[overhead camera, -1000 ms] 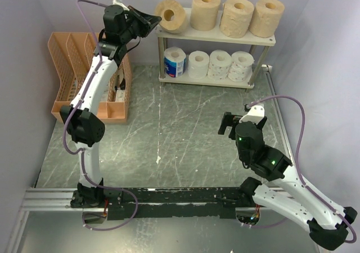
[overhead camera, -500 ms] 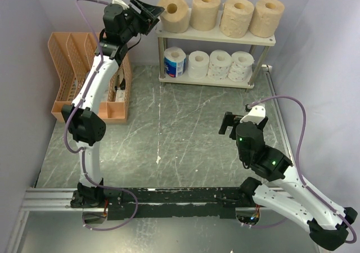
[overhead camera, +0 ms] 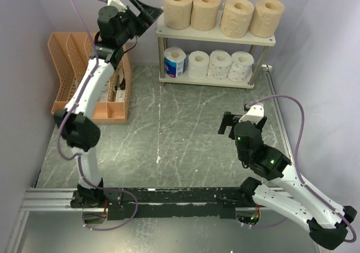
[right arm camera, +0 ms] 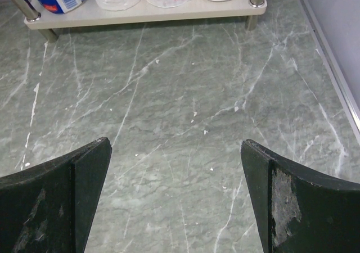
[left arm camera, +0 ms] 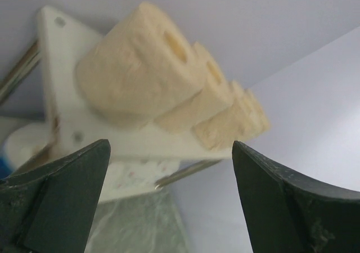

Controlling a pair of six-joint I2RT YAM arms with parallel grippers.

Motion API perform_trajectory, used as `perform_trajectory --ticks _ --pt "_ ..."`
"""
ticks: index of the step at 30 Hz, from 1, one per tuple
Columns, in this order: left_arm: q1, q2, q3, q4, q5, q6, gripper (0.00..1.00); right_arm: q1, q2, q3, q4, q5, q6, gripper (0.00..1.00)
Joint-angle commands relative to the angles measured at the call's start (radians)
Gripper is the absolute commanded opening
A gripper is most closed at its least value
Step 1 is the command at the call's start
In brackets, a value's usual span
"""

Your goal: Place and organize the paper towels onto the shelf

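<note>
Left arm [overhead camera: 93, 81] high, right arm [overhead camera: 270, 166] low, jaws wide.

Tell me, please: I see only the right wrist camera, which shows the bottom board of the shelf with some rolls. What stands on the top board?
Observer: Four tan rolls stand upright in a row on the top board of the shelf.
Operator: Is the left gripper holding one of them?
Observer: No. The left gripper is open and empty, and the leftmost tan roll stands beyond its fingertips.
Operator: What is on the far left side?
Observer: An orange file rack made of mesh stands there, to the left of the shelf.
</note>
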Motion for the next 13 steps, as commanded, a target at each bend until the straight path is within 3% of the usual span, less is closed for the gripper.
perform_trajectory --ticks 1,6,8,10,13 --pt "0.042 -0.354 -0.291 0.029 0.028 0.275 1.0 0.002 0.006 0.024 0.007 0.017 0.054 1.0" --pt "0.06 -0.586 -0.412 -0.369 -0.107 0.84 0.99 0.002 0.088 0.132 -0.198 0.151 0.375 1.0" --pt "0.06 -0.722 -0.532 -0.411 -0.234 1.029 0.99 0.005 0.116 0.152 -0.257 0.161 0.457 1.0" --pt "0.06 -0.884 -0.676 -0.367 -0.372 1.123 1.0 0.009 0.109 0.129 -0.197 0.138 0.394 1.0" --pt "0.06 -1.104 -0.82 -0.382 -0.387 1.217 1.0 0.009 0.092 0.148 -0.203 0.179 0.408 1.0"
